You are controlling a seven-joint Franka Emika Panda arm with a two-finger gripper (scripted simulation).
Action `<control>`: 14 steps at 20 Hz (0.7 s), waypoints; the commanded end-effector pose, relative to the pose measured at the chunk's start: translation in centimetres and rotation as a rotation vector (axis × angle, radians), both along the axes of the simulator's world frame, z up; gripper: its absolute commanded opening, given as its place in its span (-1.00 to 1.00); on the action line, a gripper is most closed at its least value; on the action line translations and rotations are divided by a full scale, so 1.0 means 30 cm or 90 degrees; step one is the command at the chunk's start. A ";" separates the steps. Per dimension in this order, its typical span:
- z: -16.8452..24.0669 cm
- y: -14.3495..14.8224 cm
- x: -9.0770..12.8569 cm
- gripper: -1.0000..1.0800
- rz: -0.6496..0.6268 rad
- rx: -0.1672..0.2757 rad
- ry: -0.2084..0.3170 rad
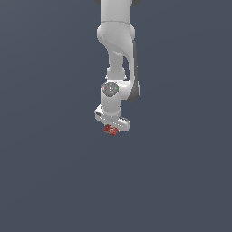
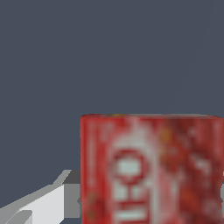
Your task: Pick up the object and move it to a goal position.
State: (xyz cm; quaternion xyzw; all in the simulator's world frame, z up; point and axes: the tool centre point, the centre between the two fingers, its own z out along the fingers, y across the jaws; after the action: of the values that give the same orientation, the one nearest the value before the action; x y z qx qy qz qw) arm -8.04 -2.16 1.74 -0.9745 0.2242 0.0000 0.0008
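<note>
The object is a small red box with faint white markings. In the exterior view it sits right under my white gripper, near the middle of the picture, and is much narrower than the gripper. In the wrist view the red box fills the space between my fingers. One light grey finger presses against its side, and a sliver of the other finger shows at the opposite edge. The gripper is shut on the box. The box's lower part is out of frame.
A plain dark grey-blue surface surrounds the arm on all sides. No other objects, containers or goal marker show in either view.
</note>
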 end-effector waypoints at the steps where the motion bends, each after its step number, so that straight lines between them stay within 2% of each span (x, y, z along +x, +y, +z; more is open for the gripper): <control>1: 0.009 -0.021 0.012 -1.00 -0.001 0.000 0.000; 7: 0.055 -0.119 0.073 -1.00 -0.001 -0.001 0.000; 14: 0.132 -0.282 0.180 -1.00 -0.002 -0.001 0.000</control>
State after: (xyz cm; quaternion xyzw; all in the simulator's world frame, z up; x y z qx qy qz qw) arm -3.34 -9.52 5.18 -0.9742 0.2258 -0.0003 0.0001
